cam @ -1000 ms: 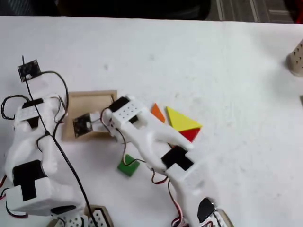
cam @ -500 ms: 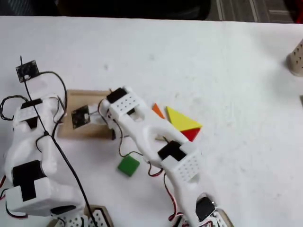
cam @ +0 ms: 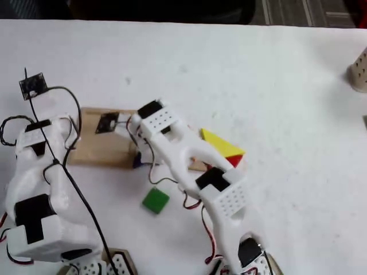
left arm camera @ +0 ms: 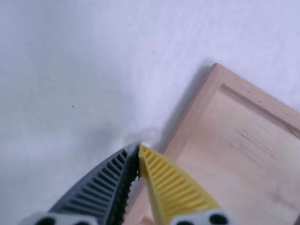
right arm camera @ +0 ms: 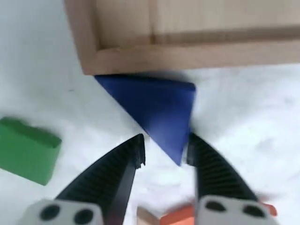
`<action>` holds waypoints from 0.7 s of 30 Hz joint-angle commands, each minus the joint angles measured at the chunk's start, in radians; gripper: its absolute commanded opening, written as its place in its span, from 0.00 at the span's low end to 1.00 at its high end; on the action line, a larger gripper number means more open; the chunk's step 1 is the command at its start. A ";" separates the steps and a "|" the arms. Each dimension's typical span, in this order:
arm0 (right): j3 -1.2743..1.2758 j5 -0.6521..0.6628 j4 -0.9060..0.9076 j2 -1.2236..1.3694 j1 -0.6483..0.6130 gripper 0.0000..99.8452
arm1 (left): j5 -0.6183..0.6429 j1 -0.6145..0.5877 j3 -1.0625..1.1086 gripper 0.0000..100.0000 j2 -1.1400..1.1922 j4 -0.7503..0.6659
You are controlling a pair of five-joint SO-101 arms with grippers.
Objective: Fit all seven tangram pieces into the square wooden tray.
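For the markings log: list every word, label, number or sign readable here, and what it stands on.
None can be read. The wooden tray, the blue triangle, the green piece and the yellow triangle are plain, with no print on them.

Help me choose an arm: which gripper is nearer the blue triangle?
Right. The right gripper straddles a corner of the blue triangle; the left gripper sits beside the tray.

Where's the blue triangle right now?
In the right wrist view, the blue triangle lies against the outer rim of the wooden tray, one tip inside the open right gripper, green piece nearby.
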 commanded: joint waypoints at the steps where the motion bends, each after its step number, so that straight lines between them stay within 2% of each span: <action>1: -0.018 0.074 -0.001 -0.041 0.001 0.32 | -0.009 -0.015 -0.060 0.03 -0.002 -0.034; 10: -0.028 0.233 -0.059 -0.033 -0.094 0.33 | -0.009 -0.013 -0.060 0.03 -0.002 -0.034; 21: -0.018 0.368 -0.111 -0.030 -0.119 0.33 | -0.009 -0.013 -0.060 0.03 -0.002 -0.054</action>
